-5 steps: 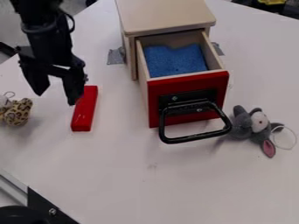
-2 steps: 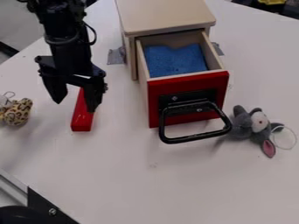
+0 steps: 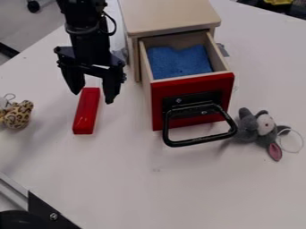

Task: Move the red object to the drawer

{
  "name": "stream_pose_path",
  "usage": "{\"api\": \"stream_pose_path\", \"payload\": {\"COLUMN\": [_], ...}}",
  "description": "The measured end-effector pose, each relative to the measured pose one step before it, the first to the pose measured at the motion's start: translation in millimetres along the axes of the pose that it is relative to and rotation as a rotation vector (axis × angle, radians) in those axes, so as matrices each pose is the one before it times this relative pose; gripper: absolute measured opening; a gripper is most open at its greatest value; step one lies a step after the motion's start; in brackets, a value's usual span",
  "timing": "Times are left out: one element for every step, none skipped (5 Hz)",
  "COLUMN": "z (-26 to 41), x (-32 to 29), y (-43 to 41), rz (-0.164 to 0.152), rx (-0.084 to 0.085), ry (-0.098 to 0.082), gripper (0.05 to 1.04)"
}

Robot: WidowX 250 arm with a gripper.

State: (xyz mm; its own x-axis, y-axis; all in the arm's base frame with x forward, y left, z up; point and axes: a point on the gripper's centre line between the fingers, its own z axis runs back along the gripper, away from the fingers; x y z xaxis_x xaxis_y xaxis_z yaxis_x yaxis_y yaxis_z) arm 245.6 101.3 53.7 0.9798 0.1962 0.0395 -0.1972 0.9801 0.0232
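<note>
The black gripper (image 3: 92, 98) hangs open over the far end of the red block (image 3: 87, 112), one finger to each side of it as seen from the camera, with nothing held. The block is a long bar lying on the white table left of the cabinet. The wooden drawer (image 3: 192, 102) with a red front and black handle is pulled out, and a blue lining covers its floor. How high the gripper is above the block I cannot tell.
The wooden cabinet (image 3: 169, 17) stands at the back of the white table (image 3: 149, 188). A leopard-print toy (image 3: 18, 114) lies at the left edge, and a grey plush mouse (image 3: 258, 128) lies right of the drawer handle.
The gripper has moved right from the block's left side and now straddles its far end in the view. The block, drawer and toys have stayed put.
</note>
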Motion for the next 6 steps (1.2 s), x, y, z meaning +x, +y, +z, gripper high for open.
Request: {"api": "stream_pose_path", "payload": {"z": [-5.17,-3.25,-7.01,-4.97,-10.36,-11.02], "x": [5.05,2.92,1.22,-2.78,-6.92,-1.14], "y": [6.11,6.73,11.08,8.88,5.78,2.60], "rz": [0.0104,-0.0038,-0.0002,-0.0016,0.0011,-0.0037], "rx": [0.0023,0.0130,0.0128,0.0110,0.0032,0.0035], "ry": [0.0240,0.0105,0.0209,0.0132,0.0273,0.0123], "gripper": [0.998,0.998,0.998,0.998,0.998,0.998]}}
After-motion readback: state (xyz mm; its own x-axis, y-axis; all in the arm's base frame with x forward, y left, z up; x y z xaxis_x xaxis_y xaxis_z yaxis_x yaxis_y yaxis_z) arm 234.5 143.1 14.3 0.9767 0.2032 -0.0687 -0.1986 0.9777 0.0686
